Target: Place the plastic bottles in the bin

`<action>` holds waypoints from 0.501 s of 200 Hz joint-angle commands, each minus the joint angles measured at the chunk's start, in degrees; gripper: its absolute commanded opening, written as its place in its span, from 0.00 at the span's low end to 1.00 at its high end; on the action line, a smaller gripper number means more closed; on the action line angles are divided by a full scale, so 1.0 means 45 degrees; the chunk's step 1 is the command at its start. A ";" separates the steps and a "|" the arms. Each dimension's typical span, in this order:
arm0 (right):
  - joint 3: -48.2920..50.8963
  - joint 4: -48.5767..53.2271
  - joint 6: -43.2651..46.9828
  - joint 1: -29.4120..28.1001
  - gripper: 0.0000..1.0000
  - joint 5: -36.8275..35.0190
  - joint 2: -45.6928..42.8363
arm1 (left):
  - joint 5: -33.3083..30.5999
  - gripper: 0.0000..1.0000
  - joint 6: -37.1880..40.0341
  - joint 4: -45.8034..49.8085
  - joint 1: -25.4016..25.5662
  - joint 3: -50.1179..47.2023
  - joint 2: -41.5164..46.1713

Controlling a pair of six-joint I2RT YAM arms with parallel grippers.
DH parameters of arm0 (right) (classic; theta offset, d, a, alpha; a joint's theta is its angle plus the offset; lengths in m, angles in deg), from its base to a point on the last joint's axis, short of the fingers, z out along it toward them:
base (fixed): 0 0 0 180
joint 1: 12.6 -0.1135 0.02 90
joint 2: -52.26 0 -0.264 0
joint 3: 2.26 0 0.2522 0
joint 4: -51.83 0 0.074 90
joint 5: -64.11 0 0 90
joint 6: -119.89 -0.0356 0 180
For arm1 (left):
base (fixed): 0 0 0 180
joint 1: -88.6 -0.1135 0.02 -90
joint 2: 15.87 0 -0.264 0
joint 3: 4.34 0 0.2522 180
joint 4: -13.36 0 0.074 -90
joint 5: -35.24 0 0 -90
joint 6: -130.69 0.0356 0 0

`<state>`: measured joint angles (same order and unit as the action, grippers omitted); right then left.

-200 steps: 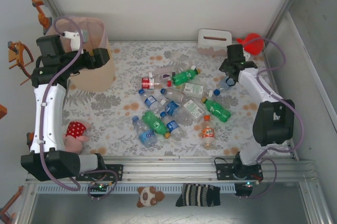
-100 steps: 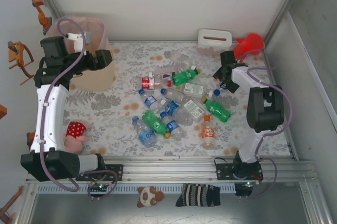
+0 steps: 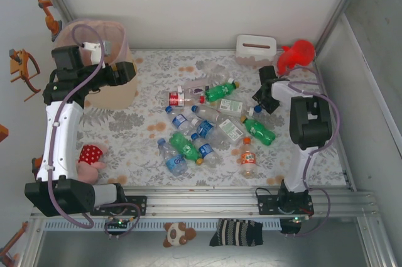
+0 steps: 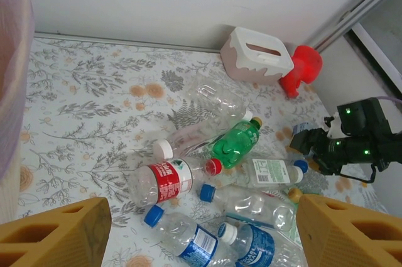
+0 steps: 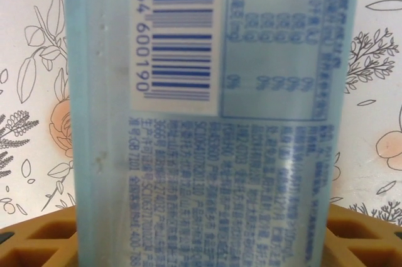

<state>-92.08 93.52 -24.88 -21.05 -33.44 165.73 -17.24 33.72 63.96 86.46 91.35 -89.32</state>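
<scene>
At far right, the right hand (image 3: 260, 94) straddles a blue-labelled clear plastic bottle (image 5: 201, 122); clenched or not, I cannot tell. The left hand (image 3: 124, 71) hangs released by the tall beige bin (image 3: 119, 94).

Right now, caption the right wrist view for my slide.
Blue-labelled plastic bottle, barcode toward the camera, framed between the fingers of the right gripper, over the floral table cover.

The bin (image 3: 116, 34) stands at the table's (image 3: 144, 147) far left; bottles (image 3: 221, 91) lie scattered mid-table, one between the fingers (image 5: 38, 242) of the right hand (image 3: 264, 94). The tissue box (image 3: 255, 50) sits back right, the toy figure (image 3: 296, 55) beside it.
</scene>
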 commanded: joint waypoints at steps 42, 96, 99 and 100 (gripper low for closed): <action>0.0599 0.0206 0.0524 -0.0076 0.50 -0.1088 -0.1303 | 0.0201 0.77 -0.0035 -0.0220 0.0200 -0.0199 0.0349; 0.1331 -0.0274 0.4627 -0.0065 0.51 -0.0515 -0.3754 | 0.0237 0.76 -0.0061 -0.0395 0.0434 -0.0267 0.0482; 0.1390 -0.0344 0.4891 -0.0065 0.52 -0.0317 -0.3905 | 0.0237 0.76 -0.0055 -0.0413 0.0444 -0.0281 0.0490; 0.1411 -0.0364 0.5015 -0.0070 0.52 -0.0257 -0.3955 | 0.0247 0.76 -0.0055 -0.0423 0.0459 -0.0279 0.0486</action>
<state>-87.73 93.30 -13.80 -21.05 -35.82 154.17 -17.26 33.72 63.81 87.89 90.61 -89.02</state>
